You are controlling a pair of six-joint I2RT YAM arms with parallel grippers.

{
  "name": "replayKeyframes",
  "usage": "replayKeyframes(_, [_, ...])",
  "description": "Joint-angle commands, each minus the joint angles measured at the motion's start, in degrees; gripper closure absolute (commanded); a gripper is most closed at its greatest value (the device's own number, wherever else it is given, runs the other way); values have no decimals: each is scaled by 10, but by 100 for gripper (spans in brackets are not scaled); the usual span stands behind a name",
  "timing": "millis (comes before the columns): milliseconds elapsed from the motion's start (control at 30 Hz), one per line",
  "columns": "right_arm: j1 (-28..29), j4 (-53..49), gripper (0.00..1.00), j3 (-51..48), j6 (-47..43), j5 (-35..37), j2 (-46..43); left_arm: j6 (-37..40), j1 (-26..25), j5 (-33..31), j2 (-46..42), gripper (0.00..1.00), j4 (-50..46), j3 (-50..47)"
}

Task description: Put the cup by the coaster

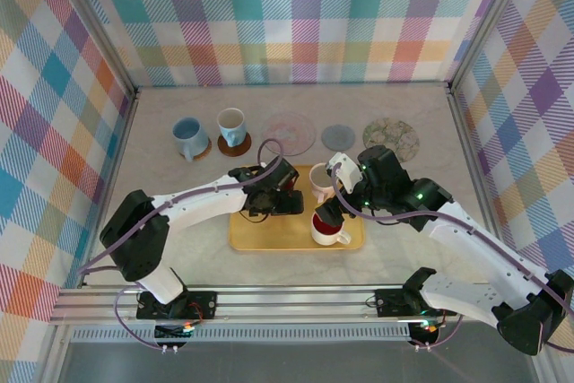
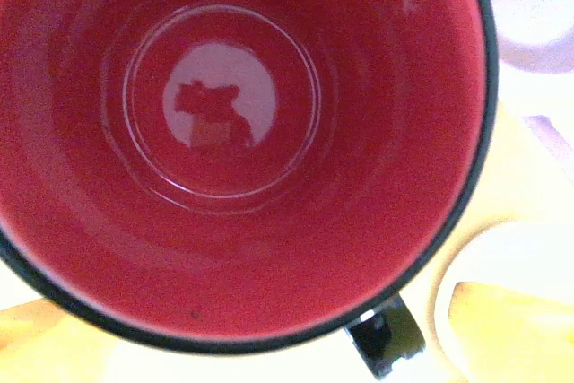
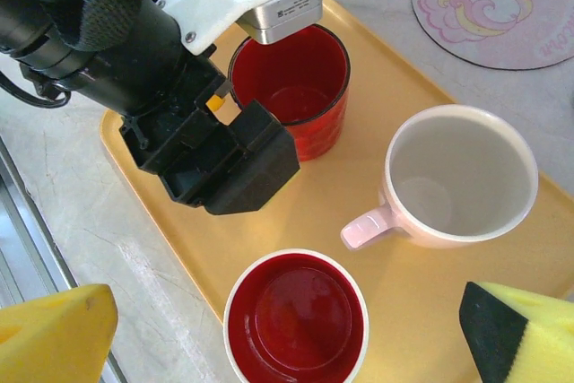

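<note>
top: left gripper over flat yellow plastic tray's back-left, the nearer arm | left wrist: glossy red, dark-rimmed ceramic cup, seemingly the target, directly below, upright; jaw spread untellable | right wrist: right gripper wide, empty, over tray's front

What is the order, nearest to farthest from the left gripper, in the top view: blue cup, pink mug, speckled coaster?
1. Pink mug, on the tray beside the left gripper.
2. Blue cup, back row, left end.
3. Speckled coaster, back row, right end.
</note>
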Motion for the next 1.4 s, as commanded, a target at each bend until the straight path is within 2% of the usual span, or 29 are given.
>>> replayKeyframes(0, [-5,5,1,-6,-7,-1,-8,6,-6,-29,8,10,-27,23])
replayKeyframes(133, [-5,13,1,-7,-2,-11,-1,34,2,-37,11,16,-55,34])
replayKeyframes(333, [-5,20,1,-7,2,-18,10,69,31,-19,9,31,-70,28])
replayKeyframes(567, [-5,24,1,-4,1,-22,18,129,55,-30,1,36,-116,34])
replayKeyframes(733, [-5,28,1,0,5,-29,30,169,53,30,2,38,-101,21])
replayKeyframes(1067, [-5,36,1,3,3,-32,41,170,51,35,20,43,-41,7])
replayKeyframes(1367, [-5,40,1,0,1,-40,44,176,49,17,44,53,-34,16])
